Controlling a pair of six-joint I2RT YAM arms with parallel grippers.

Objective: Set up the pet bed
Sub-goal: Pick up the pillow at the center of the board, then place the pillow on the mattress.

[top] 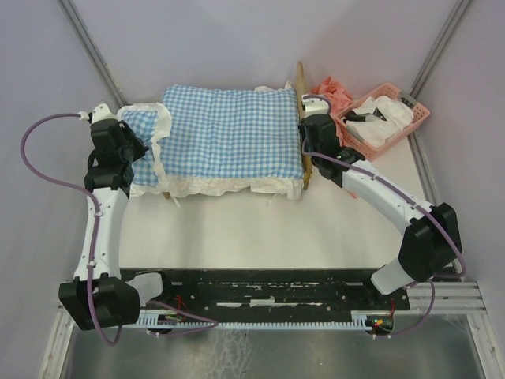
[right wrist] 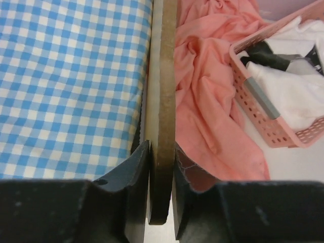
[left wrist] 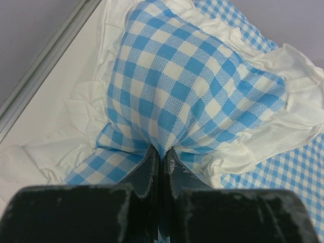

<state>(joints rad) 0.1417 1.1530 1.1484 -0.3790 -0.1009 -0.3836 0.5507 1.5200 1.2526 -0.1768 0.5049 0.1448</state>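
Pet bed [top: 300,79] lies mid-table, long axis left–right; right gripper [right wrist: 161,162] is clamped on its upright headboard [right wrist: 163,76] at the right end, left gripper [left wrist: 161,156] is pinched tight on the checked cushion [left wrist: 177,86] at the left end.
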